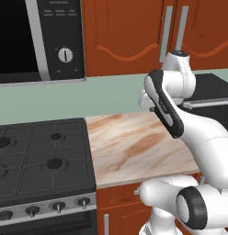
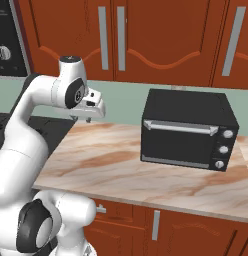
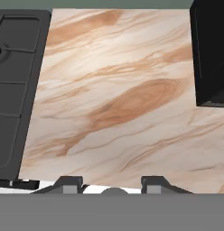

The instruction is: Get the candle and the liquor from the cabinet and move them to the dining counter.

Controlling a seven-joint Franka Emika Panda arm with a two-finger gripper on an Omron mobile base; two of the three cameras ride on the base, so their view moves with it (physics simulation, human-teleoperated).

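Note:
The red-brown wall cabinet [image 1: 129, 36] [image 2: 161, 35] hangs above the worktop, its arched doors shut and their long silver handles side by side. The candle and the liquor are hidden, and the dining counter is out of view. My gripper [image 3: 113, 184] hangs over the marble-look worktop, pointing down at it, well below the cabinet doors. Its two dark fingertips [image 3: 71, 182] stand apart with nothing between them, so it is open. In the right base view the hand [image 2: 91, 107] sits at the end of the bent white arm, left of the toaster oven.
A black toaster oven [image 2: 188, 130] [image 3: 211, 54] stands on the right of the short marble-look worktop [image 2: 116, 165] [image 3: 118, 103]. A black gas stove [image 1: 42, 156] [image 3: 14, 85] borders it on the left, under a microwave [image 1: 37, 36]. Low red-brown drawers [image 2: 161, 225] run beneath.

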